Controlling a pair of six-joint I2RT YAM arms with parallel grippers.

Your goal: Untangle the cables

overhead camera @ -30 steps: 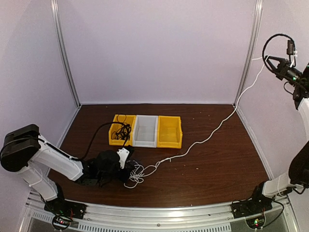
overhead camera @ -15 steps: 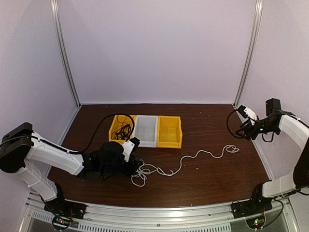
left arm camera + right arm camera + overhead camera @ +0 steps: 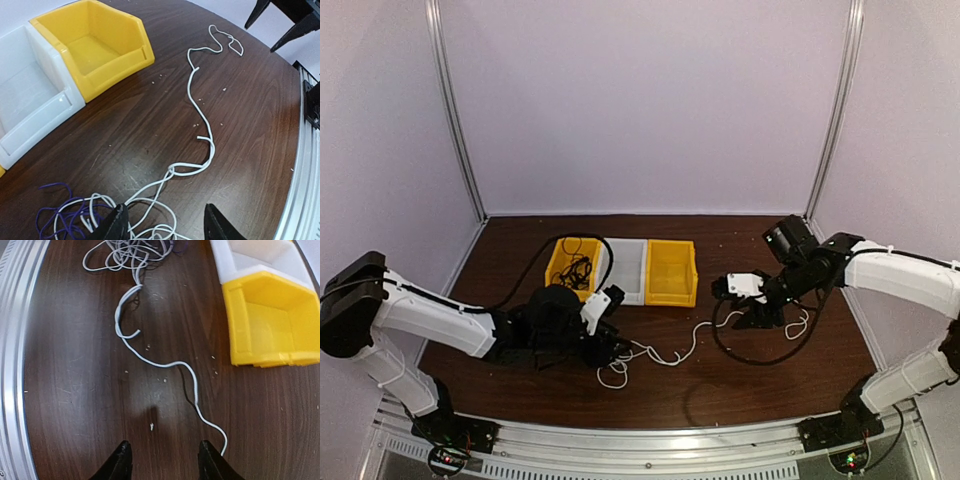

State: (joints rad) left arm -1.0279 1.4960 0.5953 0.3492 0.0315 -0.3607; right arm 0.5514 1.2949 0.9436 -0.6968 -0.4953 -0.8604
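The white cable lies slack on the brown table, running from a looped heap toward the right. My left gripper hovers low over that heap. In the left wrist view it is open, with white loops lying between its fingers and a purple cable tangled at the left. My right gripper is low at the middle right. In its wrist view it is open over bare wood, and the white cable passes just by its right finger. More black cables fill the left yellow bin.
Three bins stand in a row at the middle back: yellow, white, yellow. The right arm's thick black hose loops onto the table. A metal rail runs along the near edge. Purple walls enclose the sides.
The right gripper held the white cable high at the right wall, then let go and came down to the table. The cable fell slack. The left gripper opened and shifted right.
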